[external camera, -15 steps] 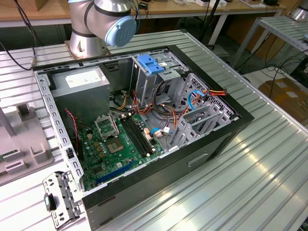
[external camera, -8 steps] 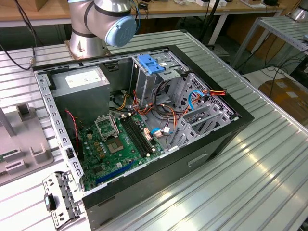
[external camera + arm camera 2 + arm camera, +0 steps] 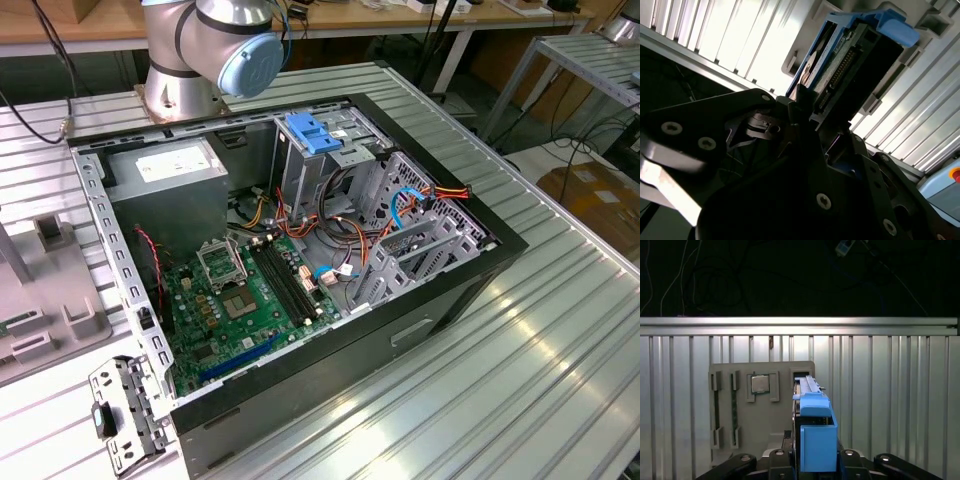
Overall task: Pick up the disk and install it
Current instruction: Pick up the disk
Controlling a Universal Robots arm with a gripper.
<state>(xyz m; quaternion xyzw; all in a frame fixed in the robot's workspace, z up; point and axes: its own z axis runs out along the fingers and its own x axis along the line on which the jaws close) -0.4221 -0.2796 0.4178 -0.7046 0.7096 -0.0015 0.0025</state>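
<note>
— What's the claw doing?

— From my console, the gripper (image 3: 812, 463) reads as closed narrow on the disk (image 3: 815, 437). Its fingers (image 3: 801, 95) sit against the flat faces, so the drive stands on edge between them.

— Why edgewise?

— My guess is that the flat faces give the pads the surest hold and leave the side rails bare. (Whether its far end is clear of the grey holder tray (image 3: 762, 415), I can't tell.)

— Where is all this?

— Over the ribbed table (image 3: 900, 400), at the tray that also carries a processor chip (image 3: 760, 384). The exterior view has the open computer case (image 3: 300, 260), with the arm (image 3: 215, 45) at its far side.

— And the disk itself?

— It's a thin metal slab in blue plastic rails, with a blue tab towards my first wrist camera. The second wrist view has a row of connector pins along one edge.
</note>
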